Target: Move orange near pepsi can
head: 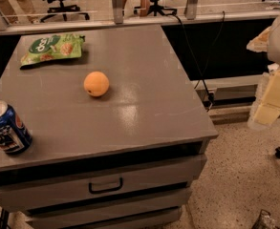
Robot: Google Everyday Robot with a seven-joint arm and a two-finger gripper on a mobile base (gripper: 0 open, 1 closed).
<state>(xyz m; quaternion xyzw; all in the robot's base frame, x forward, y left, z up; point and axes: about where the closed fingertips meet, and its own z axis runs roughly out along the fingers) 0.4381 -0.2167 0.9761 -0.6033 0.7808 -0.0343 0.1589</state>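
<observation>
The orange [96, 84] sits on the grey cabinet top [144, 80], left of its middle. The pepsi can [5, 128], dark blue with a silver top, stands at the front left edge of the cabinet top, well apart from the orange. My arm [275, 87], with cream and white parts, hangs at the right edge of the view, off the cabinet. The large cream fingers of my gripper [266, 220] show open at the right edge, above the middle of the view and far from both objects.
A green snack bag [53, 48] lies at the back left of the cabinet top. The cabinet has a drawer with a handle [106, 185] at the front. A glass partition and cables [197, 61] run behind, with office chairs beyond. Speckled floor lies to the right.
</observation>
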